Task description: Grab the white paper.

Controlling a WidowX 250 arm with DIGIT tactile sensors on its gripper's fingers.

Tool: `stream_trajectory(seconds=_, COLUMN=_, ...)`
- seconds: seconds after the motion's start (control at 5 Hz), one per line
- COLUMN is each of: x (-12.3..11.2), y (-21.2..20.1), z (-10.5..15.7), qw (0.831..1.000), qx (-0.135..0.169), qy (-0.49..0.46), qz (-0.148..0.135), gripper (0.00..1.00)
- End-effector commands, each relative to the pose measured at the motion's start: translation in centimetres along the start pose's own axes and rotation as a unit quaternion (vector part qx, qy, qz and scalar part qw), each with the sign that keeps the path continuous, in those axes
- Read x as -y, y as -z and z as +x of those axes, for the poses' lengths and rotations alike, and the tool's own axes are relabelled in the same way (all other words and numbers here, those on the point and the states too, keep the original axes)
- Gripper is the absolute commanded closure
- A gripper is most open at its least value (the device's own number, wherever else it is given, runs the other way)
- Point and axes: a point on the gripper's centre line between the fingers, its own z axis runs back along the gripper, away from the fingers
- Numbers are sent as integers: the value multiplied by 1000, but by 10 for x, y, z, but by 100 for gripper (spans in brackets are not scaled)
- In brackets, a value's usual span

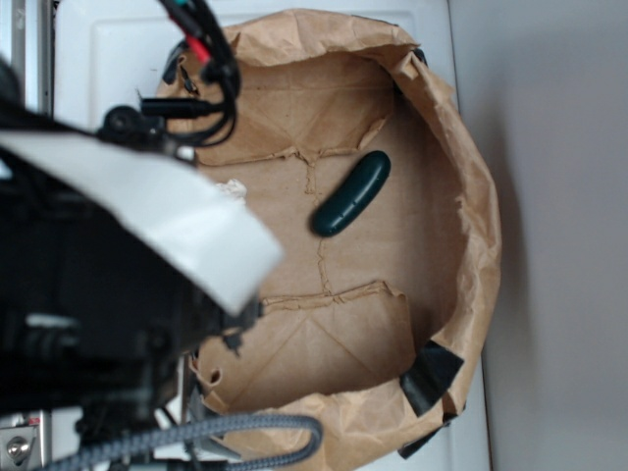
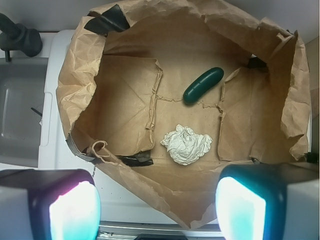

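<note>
The pincer (image 2: 157,210) gapes wide and empty, well above the white paper (image 2: 186,144) in the brown bag (image 2: 85,70).

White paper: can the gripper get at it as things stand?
Probably yes. The white paper lies uncovered on the bag floor, apart from the cucumber. The gripper hangs open above, nothing between; only the bag's raised walls crowd it.

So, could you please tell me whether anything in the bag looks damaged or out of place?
The brown paper bag is damaged: its bottom panels are torn into ragged flaps with split seams, and the rim is crumpled. The white paper is a crumpled wad near the cucumber, not touching it.
</note>
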Motion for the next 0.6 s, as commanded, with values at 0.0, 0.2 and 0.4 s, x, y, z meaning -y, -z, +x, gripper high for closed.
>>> stream_trajectory(seconds=0.0, x=-8, y=42, z=39, qw=999, qx=44, qy=-5, qz=14, gripper=0)
stream_trajectory(seconds=0.2, x=-15, y=96, z=57, qw=999, qx=11, qy=-34, qz=25, gripper=0)
stream_trajectory(seconds=0.4, x=-30, y=118, z=51, qw=992, qx=8, qy=-125, qz=-6, gripper=0)
